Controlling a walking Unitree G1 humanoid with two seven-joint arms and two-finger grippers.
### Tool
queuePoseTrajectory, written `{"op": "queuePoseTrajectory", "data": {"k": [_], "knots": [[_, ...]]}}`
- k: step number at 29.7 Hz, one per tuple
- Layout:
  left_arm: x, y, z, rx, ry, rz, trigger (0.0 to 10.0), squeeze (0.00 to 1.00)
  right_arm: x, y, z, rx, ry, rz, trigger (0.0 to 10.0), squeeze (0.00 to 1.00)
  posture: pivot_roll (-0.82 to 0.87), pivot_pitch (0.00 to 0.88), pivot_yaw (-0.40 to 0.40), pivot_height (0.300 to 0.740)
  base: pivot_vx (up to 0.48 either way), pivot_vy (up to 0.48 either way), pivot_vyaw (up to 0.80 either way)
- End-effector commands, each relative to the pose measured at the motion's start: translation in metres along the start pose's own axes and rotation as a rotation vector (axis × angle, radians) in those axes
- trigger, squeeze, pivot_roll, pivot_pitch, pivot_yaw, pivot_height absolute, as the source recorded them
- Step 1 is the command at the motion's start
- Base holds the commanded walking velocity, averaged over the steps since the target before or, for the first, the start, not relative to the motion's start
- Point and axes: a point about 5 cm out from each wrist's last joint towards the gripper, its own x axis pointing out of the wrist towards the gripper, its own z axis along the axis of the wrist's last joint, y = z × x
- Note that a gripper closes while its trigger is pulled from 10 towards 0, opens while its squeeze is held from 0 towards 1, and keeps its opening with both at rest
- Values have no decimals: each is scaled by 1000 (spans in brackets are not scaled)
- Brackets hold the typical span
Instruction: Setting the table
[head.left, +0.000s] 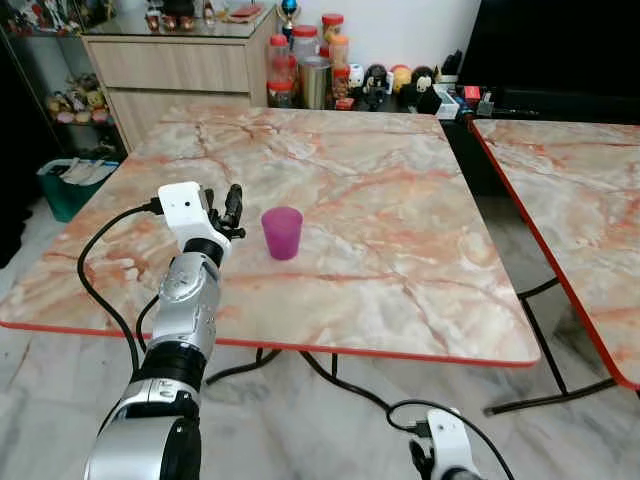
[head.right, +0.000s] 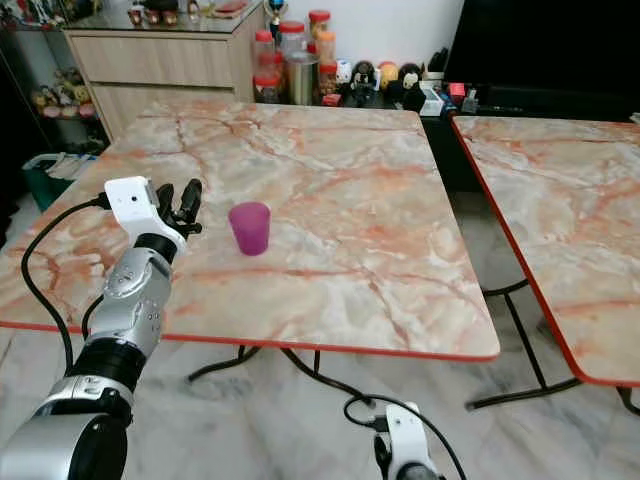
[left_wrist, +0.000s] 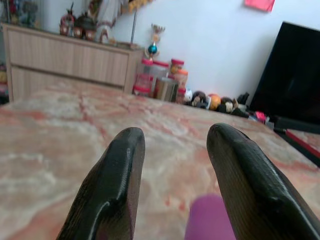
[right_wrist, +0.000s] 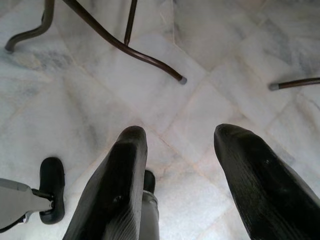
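My left end effector (head.left: 232, 207) is up over the tabletop (head.left: 380, 250), with its two black fingers (left_wrist: 112, 190) apart and holding nothing. The purple cup (head.left: 282, 232) stands upright just beside it, to my right. I think I should slide over slowly so the cup sits between the fingers, then squeeze softly so it won't tip. My right end effector (right_wrist: 180, 185) hangs in front of the table, well above the floor, fingers apart.

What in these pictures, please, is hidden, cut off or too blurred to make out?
- Purple cup, left wrist view: blurred, cut by the frame edge, partly behind a finger of the left claw.
- Jars beyond the table, left eye view: too small to read.
- Right claw: head views cut its arm off.
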Motion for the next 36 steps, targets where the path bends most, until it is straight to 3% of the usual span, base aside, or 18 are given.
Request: {"op": "queuePoseTrajectory", "data": {"k": [1, 7, 18, 27, 31, 36], "knots": [[3, 0, 6, -7, -16, 3, 10000, 0, 1, -2, 5, 8, -18, -10, 10000, 0, 10, 0, -17, 719, 349, 0, 0], [1, -2, 5, 1, -14, -5, 10000, 0, -4, -14, -8, 28, 5, -44, 10000, 0, 5, 0, -15, 719, 384, 0, 0], [2, -5, 9, -1, -37, -28, 10000, 0, -2, -9, -2, 38, -8, -38, 10000, 0, 4, 0, -13, 719, 391, 0, 0], [1, -3, 12, -3, -44, -36, 10000, 0, -2, -6, -5, 42, -2, -31, 10000, 0, 6, 0, -14, 719, 0, 0, 0], [0, -3, 9, -15, 6, -60, 10000, 0, -3, -5, -7, 46, 2, -32, 10000, 0, 8, 0, -8, 719, 0, 0, 0], [-1, -5, -2, -26, 168, -133, 10000, 0, -3, -5, -8, 50, 6, -33, 10000, 0, 9, 0, -3, 719, 0, 0, 0]]}}
